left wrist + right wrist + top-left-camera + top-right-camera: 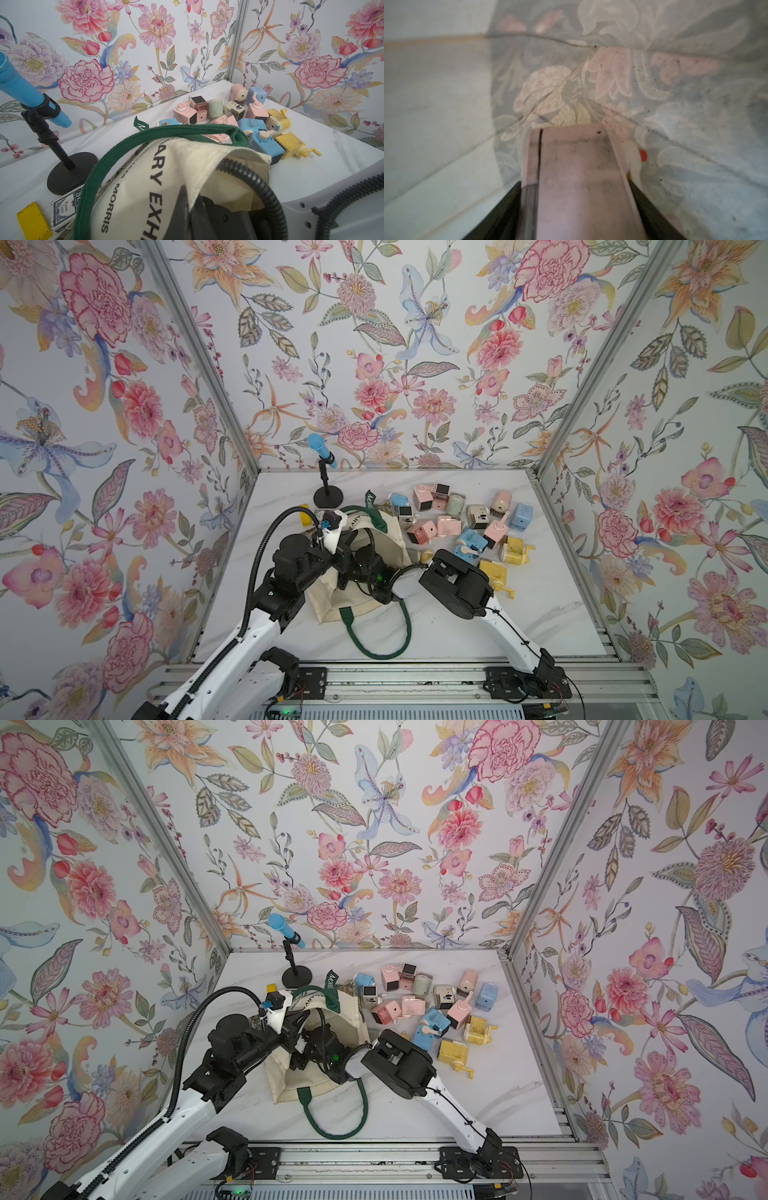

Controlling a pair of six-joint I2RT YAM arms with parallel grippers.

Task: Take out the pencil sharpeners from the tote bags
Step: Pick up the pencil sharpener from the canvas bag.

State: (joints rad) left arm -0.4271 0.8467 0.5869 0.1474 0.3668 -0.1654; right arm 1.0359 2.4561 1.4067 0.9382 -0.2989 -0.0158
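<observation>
Top view, looking down: a white marbled worktop (519, 614). At frame centre lies a limp cream canvas tote (326, 603); left jaws pinch its rim, seemingly to hold the mouth open. Right of centre, boxy pastel plastic sharpeners (457, 522) lie heaped. Inside the tote, right jaws are closing around a smooth pink sharpener (571, 166).

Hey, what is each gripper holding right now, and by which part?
Left gripper pinches the tote bag at its mouth rim. Right gripper, inside the bag, is still closing on a pink pencil sharpener from its two opposite sides.
</observation>
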